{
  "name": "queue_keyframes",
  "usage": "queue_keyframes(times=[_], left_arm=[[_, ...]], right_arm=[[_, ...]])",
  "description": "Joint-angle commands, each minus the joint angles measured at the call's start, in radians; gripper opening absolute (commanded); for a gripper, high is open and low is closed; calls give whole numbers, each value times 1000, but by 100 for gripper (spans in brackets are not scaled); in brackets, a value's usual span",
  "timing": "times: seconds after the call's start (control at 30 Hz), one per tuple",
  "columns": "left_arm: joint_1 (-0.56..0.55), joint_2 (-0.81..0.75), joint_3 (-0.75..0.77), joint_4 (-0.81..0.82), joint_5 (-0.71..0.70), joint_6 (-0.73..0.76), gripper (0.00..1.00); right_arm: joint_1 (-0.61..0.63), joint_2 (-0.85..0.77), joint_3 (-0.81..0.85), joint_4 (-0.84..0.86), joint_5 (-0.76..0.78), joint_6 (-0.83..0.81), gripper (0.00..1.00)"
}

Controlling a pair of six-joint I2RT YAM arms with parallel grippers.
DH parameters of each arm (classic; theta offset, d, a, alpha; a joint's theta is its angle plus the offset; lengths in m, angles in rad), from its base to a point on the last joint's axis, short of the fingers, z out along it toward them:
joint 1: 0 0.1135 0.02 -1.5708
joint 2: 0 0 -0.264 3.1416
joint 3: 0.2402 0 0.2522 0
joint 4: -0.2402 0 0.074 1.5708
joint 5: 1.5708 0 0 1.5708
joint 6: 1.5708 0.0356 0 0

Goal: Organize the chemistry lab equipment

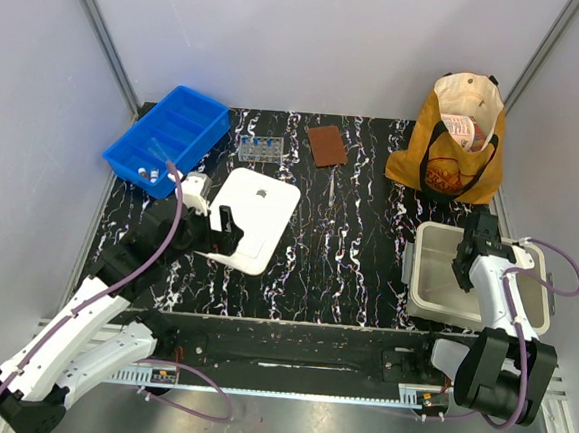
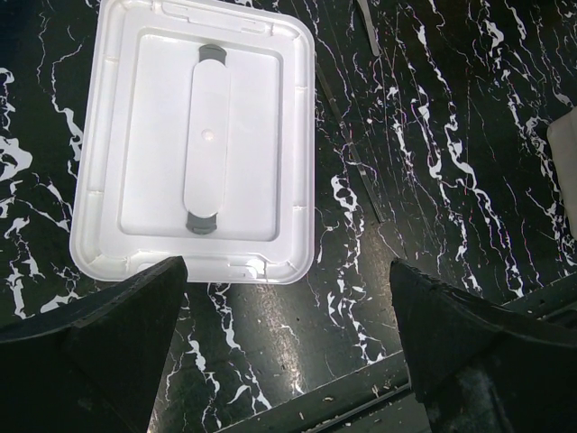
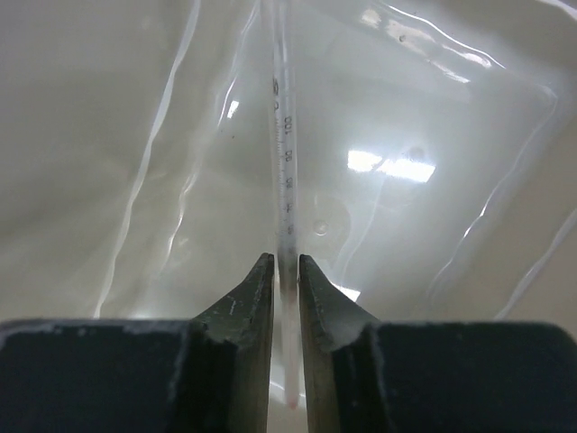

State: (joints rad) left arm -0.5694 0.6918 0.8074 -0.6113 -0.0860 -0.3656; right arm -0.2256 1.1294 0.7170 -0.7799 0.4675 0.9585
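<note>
A: Start nearest. What is the right gripper (image 3: 287, 263) doing?
B: Its fingers (image 3: 248, 298) are pinched on a thin graduated glass tube (image 3: 280, 135). Only the right wrist view shows that; from above the tube cannot be made out, just the gripper down inside the white tub (image 1: 433, 273).
A: Which way does the tube lie?
B: Its long axis runs straight ahead of the gripper, in line with the fingers. A rounded end pokes back behind the fingertips; the rest runs forward, past a printed scale reading 100, leaning slightly left at the far end. Whether it touches the tub floor I cannot tell.
A: And the left gripper (image 2: 288, 356)?
B: Spread wide, nothing between its fingers. Just ahead lies a white lid (image 2: 108, 180), flat on the black marbled table (image 2: 433, 180), its grey-ended handle (image 2: 207, 135) running away from the gripper.
A: What does the overhead view add?
B: The things farther out. Beyond the lid stands a small clear tube rack (image 1: 257, 158) holding blue-capped tubes (image 1: 265, 142). Ahead and left of that gripper, a blue bin (image 1: 191, 124) has white-capped vials (image 1: 149, 173) in its nearest corner. Ahead and right, a thin metal tool (image 1: 332, 187) lies lengthwise away from the arms, a brown pad (image 1: 327, 144) just past it. Beyond the right gripper and the tub sits a tan tote bag (image 1: 409, 161).
</note>
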Motion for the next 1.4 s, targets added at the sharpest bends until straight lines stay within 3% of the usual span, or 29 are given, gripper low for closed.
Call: queue_keyframes(times=[0.0,0.27,0.57,0.77,0.9,1.1,1.23,1.37], left_arm=[[-3,-1,15,10,-38,10,99],[-3,-15,12,4,-51,16,99],[-3,-21,23,-45,-35,88,99],[-3,-69,-16,24,66,116,99],[-1,-61,-8,19,107,113,99],[-3,-133,-27,36,100,97,99],[-3,-176,-31,41,65,85,99],[-3,-199,-25,36,25,91,99]], right_arm=[[-15,0,5,39,11,-1,25],[-17,-46,74,8,-12,-81,31],[-17,-175,370,-76,-177,-285,32],[8,-125,515,-33,-620,-380,34],[171,-120,539,-52,-586,-438,36],[469,-56,538,2,-485,-377,38],[670,105,573,18,-391,-374,40],[788,278,599,89,-351,-376,40]])
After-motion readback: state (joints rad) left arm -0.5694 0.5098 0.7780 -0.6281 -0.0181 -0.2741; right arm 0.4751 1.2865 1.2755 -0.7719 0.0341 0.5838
